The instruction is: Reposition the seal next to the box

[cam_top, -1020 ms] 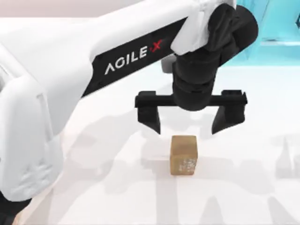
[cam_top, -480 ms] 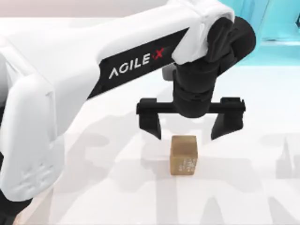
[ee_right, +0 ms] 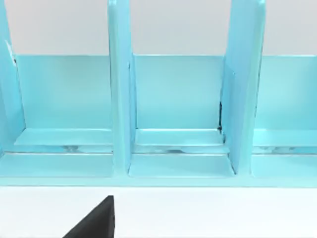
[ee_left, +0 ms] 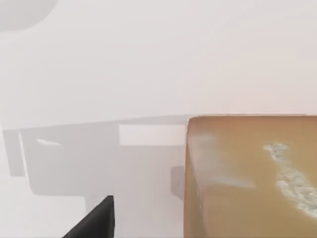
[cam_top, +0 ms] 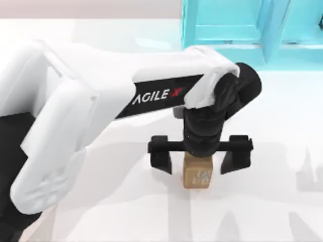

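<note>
At the middle of the counter (cam_top: 282, 212), in the top view: 1 seal (cam_top: 198, 177), a small tan-brown block with whitish marks on the face toward the viewer, standing upright on the white surface.

Left claw (cam_top: 200, 160): directly above the seal, 2 black fingers spread wide, 1 on each side of the block and both apart from it. Released, nothing gripped. The left wrist view gives the seal (ee_left: 252, 176) at close range, with 1 dark fingertip at the frame's lower edge.

Right claw: 1 dark fingertip (ee_right: 96, 220) shows at the edge of the right wrist view, facing the shelf; whether its fingers are parted or closed cannot be told. The arm appears idle.

Progress: judged early. Approach and straddling look done. Closing on the seal, lifting, carrying and setting it down beside the box remain.

Surroundings: 1 turquoise shelf frame (cam_top: 227, 27) at the far edge of the counter, toward the right, well apart from the seal; the right wrist view shows its upright dividers (ee_right: 121, 99) and bare compartments.

Obstructions: none near the block. The shelf frame may limit travel toward the far right.
</note>
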`<state>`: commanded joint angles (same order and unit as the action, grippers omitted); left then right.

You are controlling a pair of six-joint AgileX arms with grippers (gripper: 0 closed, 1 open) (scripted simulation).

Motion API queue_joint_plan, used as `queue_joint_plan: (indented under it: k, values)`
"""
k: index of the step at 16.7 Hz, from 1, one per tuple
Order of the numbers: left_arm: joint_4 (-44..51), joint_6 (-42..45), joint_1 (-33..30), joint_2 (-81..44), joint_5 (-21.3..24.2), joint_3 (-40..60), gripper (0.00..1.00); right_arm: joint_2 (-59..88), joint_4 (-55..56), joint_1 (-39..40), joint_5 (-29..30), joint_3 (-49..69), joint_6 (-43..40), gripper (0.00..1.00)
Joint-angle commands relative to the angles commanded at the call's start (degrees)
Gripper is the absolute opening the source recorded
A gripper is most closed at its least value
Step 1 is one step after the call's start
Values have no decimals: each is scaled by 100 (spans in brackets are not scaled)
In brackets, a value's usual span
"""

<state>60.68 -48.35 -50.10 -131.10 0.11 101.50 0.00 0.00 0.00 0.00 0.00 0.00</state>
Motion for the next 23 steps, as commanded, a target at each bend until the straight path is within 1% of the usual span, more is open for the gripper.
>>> queue_joint_plan:
  k: [3,16,17,23]
  values:
    - [-1,0,0,0,0,-1,100,0,0,0,0,0,0,100]
    - [-1,0,0,0,0,-1,2,0,0,0,0,0,0,100]
    - [-1,0,0,0,0,-1,0,0,0,0,0,0,0,100]
    - [-1,0,0,0,0,-1,0,0,0,0,0,0,0,100]
